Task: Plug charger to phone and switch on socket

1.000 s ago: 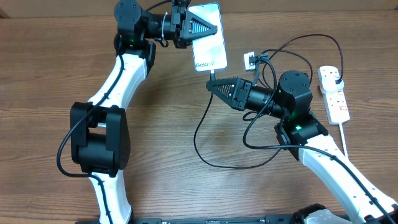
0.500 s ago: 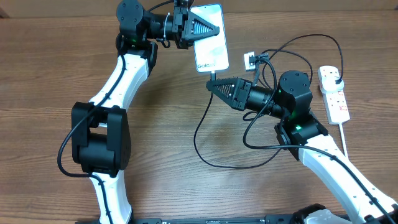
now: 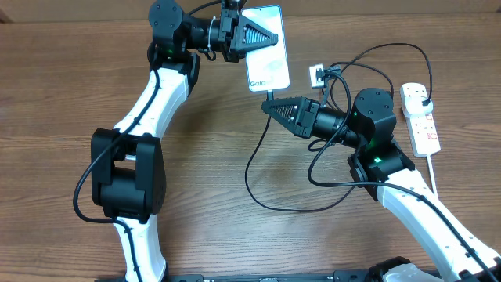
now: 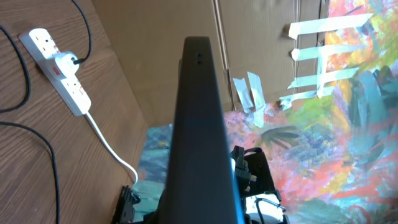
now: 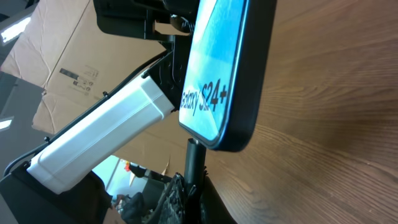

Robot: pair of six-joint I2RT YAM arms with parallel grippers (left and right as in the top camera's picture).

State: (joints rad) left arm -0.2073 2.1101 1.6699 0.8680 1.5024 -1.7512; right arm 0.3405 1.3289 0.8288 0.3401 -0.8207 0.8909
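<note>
Your left gripper (image 3: 274, 37), clamping the slim blue-and-white-screened phone (image 3: 268, 63), has edged it onto the thin black charger cable (image 5: 195, 163), which your right gripper (image 3: 266, 105) pinches by the tip. Mating looks close.

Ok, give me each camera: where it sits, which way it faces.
Overhead: above the table, looking straight down; left arm and right arm show, left gripper on the phone, right gripper at its lower edge.
Left wrist: on the left arm, looking along the phone's dark edge toward the socket; own fingers indistinct.
Right wrist: on the right arm, looking up the charger tip at the phone; left arm behind.
Shared: all see the phone; overhead and left wrist also the socket.
</note>
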